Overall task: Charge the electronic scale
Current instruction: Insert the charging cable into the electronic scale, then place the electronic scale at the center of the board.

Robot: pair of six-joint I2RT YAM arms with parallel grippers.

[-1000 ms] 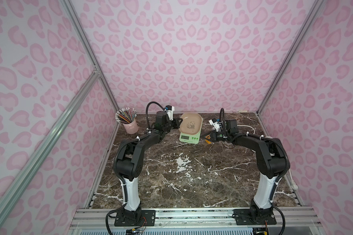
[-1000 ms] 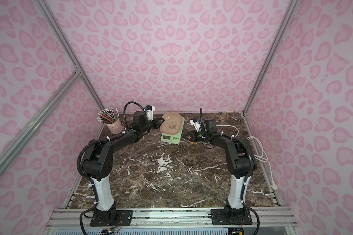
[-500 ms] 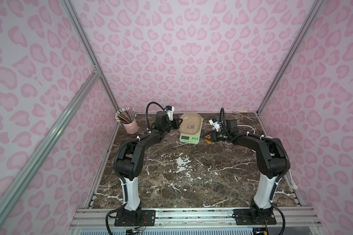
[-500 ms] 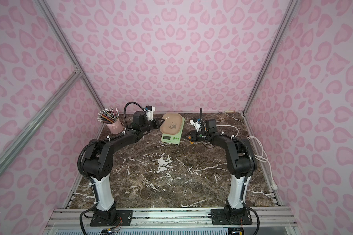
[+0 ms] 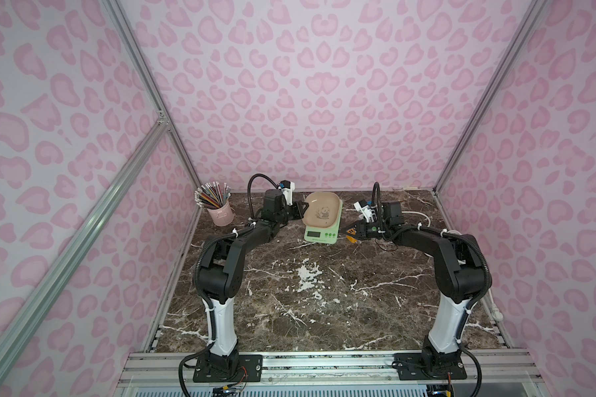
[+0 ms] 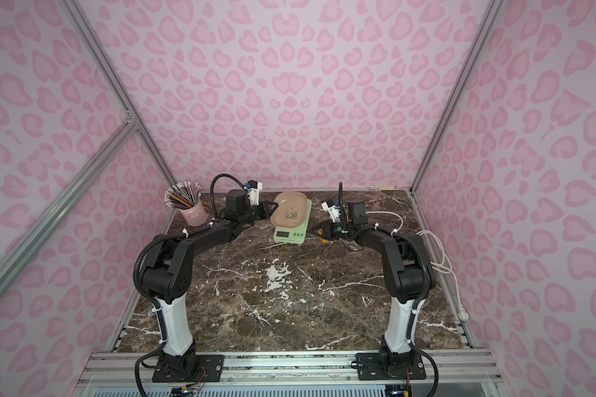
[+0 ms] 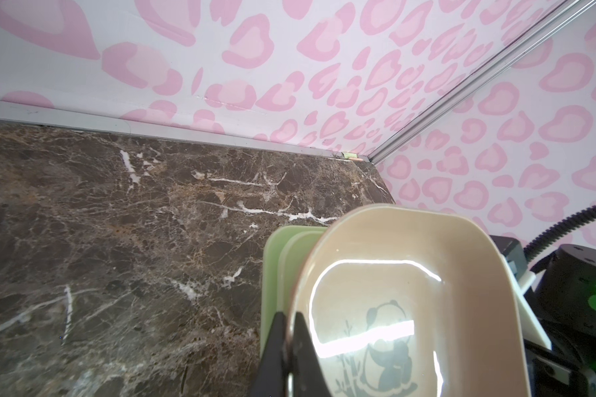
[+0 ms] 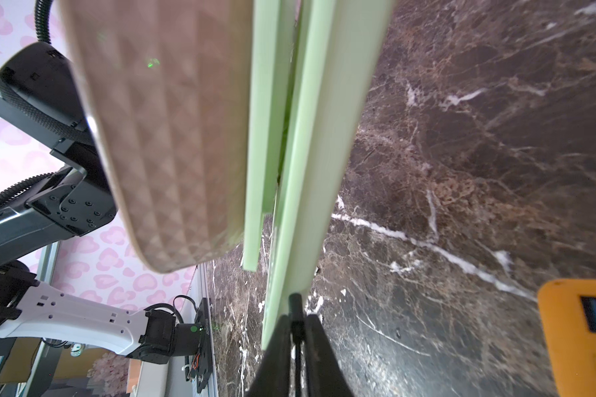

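Over the dark marble counter the left hand holds up the electronic scale (image 5: 320, 235) near the back wall, between the two arms, with its display facing the front. The beige tray (image 5: 322, 213) sits on top of the scale, and the left hand (image 7: 289, 316) is clamped on the tray's rim. The right hand (image 8: 297, 318) is at the scale's opposite side. Its fingers are drawn close on a thin dark plug (image 8: 294, 302) whose tip meets the green edge.

The step, as I judge it, is seating that plug in a port I cannot see. To do it well, hold the plug level with the edge and push straight along its axis. The left hand should brace gently against the push, since the tray may be a loose hold.
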